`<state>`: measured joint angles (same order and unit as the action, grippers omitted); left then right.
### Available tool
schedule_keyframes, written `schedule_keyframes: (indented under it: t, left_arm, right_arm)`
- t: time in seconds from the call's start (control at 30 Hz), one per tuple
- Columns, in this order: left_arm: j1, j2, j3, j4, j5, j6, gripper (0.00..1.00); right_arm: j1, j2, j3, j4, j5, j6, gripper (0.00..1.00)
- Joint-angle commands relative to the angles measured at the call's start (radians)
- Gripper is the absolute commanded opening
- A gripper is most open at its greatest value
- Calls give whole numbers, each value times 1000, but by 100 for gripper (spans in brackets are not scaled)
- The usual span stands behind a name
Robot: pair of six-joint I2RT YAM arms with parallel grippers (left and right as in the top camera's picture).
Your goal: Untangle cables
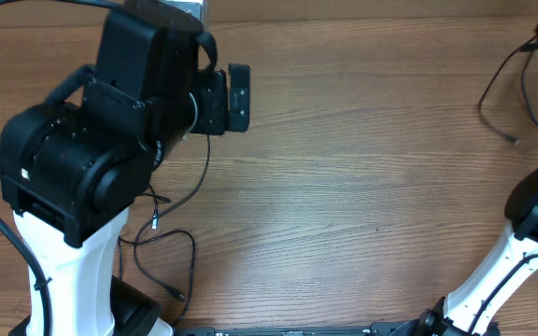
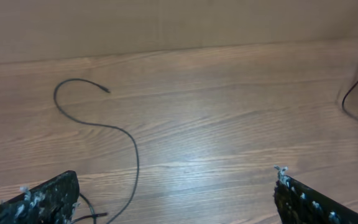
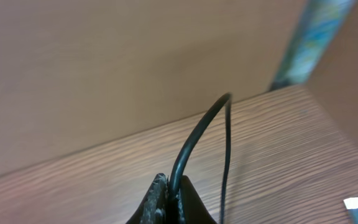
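The left gripper (image 2: 176, 179) is pictured above the wooden table (image 1: 362, 187), its jaws spread wide with nothing between them. A loose cable (image 2: 135, 162) is seen curling across the table's left part, close to the left arm's base. A second cable (image 3: 191, 137) is clamped in the closed jaws of the right gripper (image 3: 169, 191) by the far right corner, its slack draped near the right edge. Broad bare wood is shown between the two cables.
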<state>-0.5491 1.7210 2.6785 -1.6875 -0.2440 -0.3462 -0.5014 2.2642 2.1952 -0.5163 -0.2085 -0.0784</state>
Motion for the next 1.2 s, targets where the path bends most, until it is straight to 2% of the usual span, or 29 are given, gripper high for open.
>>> schedule_keyframes:
  t: [0.0, 0.53, 0.77, 0.8, 0.83, 0.87, 1.1, 1.17]
  left_arm:
    - [-43, -5, 8, -2, -29, -29, 100]
    - [-120, -5, 8, -2, -34, -36, 100]
    - [-134, -5, 7, -2, -37, -40, 100]
    - [-134, -5, 7, -2, -39, -40, 100]
    - [-134, -5, 7, -2, -46, -40, 100]
    - [-134, -5, 7, -2, -54, -40, 100]
    - [-134, -4, 0, -2, -81, -40, 100]
    - [-134, -4, -2, -2, -81, -40, 100]
  right_arm:
    - [-60, 0, 77, 30, -3, 0, 4]
    - [-159, 322, 76, -60, 65, 0, 4]
    - [-170, 390, 73, -106, 64, -1, 4]
    - [-170, 389, 74, -109, 61, -1, 22]
    - [-171, 383, 80, -116, 48, -1, 65]
    - [-170, 375, 90, -130, 25, 0, 100]
    - [-175, 234, 186, -183, -203, 1, 100]
    - [-175, 175, 197, -187, -182, 87, 97]
